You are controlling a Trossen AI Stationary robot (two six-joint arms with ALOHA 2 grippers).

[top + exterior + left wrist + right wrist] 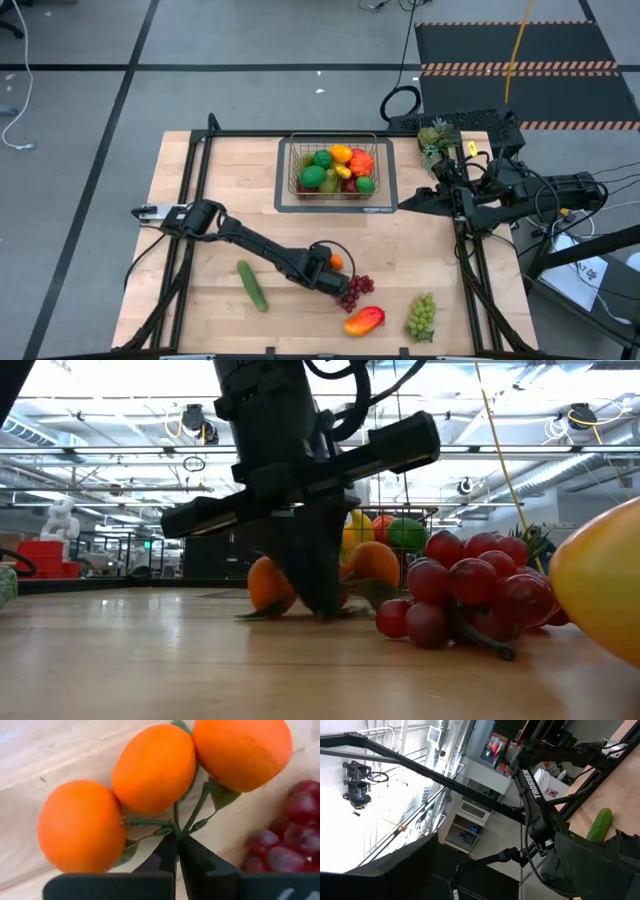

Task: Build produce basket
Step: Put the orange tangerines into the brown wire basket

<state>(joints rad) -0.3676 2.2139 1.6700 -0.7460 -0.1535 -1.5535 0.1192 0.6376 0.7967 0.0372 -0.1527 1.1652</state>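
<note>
oranges [155,770] in row across left hand [177,842], stems converging toward it; fingers clamped on stem.

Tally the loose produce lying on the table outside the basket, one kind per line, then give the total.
Cucumber: 1
Orange cluster of three on one stem: 1
Purple grape bunch: 1
Mango: 1
Green grape bunch: 1
Total: 5
</note>
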